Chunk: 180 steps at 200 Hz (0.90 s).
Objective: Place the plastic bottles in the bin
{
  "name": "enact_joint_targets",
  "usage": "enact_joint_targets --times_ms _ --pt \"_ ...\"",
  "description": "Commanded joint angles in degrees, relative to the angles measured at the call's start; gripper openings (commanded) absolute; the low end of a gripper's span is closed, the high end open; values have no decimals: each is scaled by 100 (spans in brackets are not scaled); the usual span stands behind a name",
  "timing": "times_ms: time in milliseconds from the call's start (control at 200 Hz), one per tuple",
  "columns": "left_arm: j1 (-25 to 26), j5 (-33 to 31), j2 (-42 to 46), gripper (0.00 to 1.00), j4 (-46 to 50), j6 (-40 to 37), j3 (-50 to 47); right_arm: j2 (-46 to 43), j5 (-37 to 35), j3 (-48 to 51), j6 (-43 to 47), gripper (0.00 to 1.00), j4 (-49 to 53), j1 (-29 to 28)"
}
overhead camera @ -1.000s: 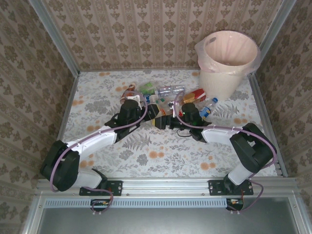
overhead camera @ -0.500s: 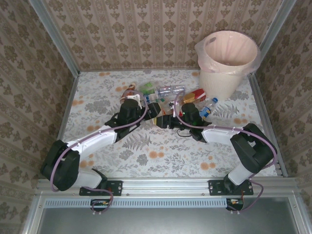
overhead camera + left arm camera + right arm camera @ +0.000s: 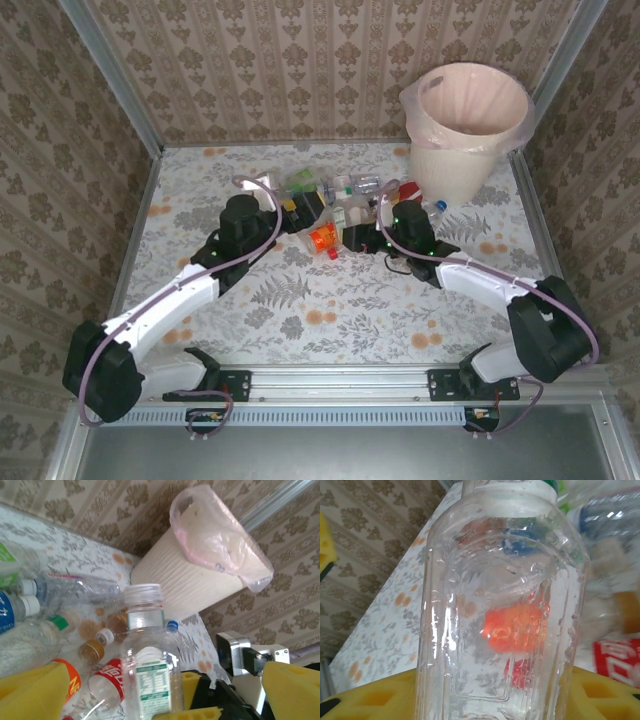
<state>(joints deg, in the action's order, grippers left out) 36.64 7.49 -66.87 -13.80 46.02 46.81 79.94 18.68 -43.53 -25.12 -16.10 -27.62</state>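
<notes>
The left gripper is standing with its jaws spread wide, its yellow pads sitting far out on either side and gripping nothing. Between them, touching neither pad, a clear bottle with a white cap and a green-and-white label is standing upright. The right gripper is clamping this bottle low on its body, its own yellow pads pressing in from both sides, so its jaws are partly closed around the bottle. Ahead of the left gripper and to the left of the held bottle, the other plastic bottles are lying in a loose heap on the floral table. They include a long clear one on its side, a blue-labelled one at the far left, a red-labelled one just beside the held bottle, and an orange-labelled one partly hidden behind the left pad. Beyond the held bottle, further ahead of the left gripper and a little to the right, the bin is standing upright with its pinkish liner folding over the rim. From above, the bin is sitting past the right gripper, in the far right corner of the table.
</notes>
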Motion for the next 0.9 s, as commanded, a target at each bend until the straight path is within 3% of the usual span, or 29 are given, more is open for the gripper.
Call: enact_joint_targets --times_ms 0,140,345,895 --pt "-52 -726 144 100 569 -159 -29 -396 -549 -414 535 56 467 199" --pt "-104 -1695 339 100 1691 -37 54 -519 -560 -904 822 55 915 635" --pt "-227 -2339 780 100 1894 483 -480 -485 -740 -1771 1389 54 1573 1144" --pt "-518 -2245 1253 100 2166 1022 -1040 477 -2111 -4067 1982 53 2695 2119"
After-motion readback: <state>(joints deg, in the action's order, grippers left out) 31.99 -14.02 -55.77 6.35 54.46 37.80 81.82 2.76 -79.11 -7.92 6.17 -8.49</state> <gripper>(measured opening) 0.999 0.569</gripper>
